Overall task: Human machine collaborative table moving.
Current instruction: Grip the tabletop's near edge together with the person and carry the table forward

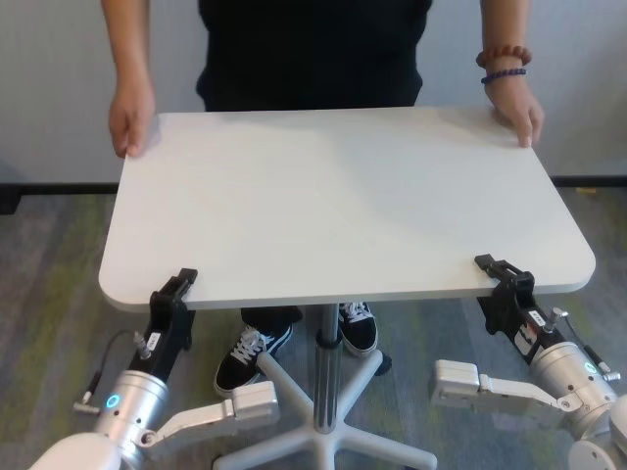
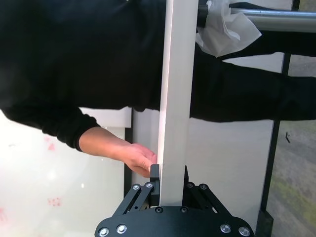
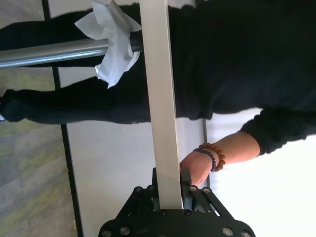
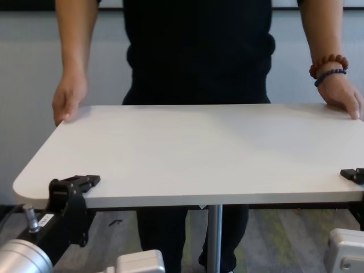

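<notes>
Counter [image 1: 343, 196] stood between robot and human [image 1: 313, 49], its long axis running side to side across the robot's front. Single grey pole [image 1: 328, 372] beneath, on a white star base [image 1: 323, 446].

Left pincer [image 1: 174, 291] was clamped on the near edge close to the near-left corner, one finger above the top, one below. Left wrist view confirmed it: the thin white edge sat between both fingers [image 2: 155, 173], closed tight. Right pincer [image 1: 502, 271] was likewise shut on the near edge by the near-right corner; right wrist view showed the same sandwich grip.

Human's hands held the far edge: one [image 1: 130, 117] at the far-left corner, the other [image 1: 519, 113], with bead and blue bracelets [image 1: 504, 65], at the far-right corner. So four holds, one near each corner, robot near side, human far side.

Judgement: the counter lay straight ahead of both pincers, gripped evenly, neither arm nearer. Any coming carry would turn on both arms moving together with the human, lest the top twist about the pole.
</notes>
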Robot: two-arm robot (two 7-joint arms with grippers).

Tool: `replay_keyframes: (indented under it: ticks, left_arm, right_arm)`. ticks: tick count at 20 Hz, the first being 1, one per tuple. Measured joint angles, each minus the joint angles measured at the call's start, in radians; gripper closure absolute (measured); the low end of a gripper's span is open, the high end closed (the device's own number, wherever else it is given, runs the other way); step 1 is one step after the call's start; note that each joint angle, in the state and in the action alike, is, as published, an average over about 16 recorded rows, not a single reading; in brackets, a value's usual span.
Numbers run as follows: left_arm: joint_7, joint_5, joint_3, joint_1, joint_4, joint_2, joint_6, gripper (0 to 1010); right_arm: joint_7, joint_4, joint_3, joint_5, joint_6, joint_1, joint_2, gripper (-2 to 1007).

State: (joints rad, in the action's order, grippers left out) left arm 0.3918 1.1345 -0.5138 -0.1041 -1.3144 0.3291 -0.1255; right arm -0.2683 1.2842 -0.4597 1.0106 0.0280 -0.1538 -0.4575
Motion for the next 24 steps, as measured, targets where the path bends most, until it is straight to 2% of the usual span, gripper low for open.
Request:
replay_keyframes:
  ticks: [15, 24]
  left_arm:
    - [0.011, 0.020, -0.036, -0.071, 0.079, -0.037, -0.003, 791]
    - [0.026, 0.024, -0.053, -0.109, 0.140, -0.060, -0.010, 791]
  right_arm:
    - [-0.036, -0.097, -0.026, 0.006, 0.020, -0.068, 0.016, 802]
    - [-0.070, -0.158, -0.047, 0.021, 0.022, -0.104, 0.028, 802]
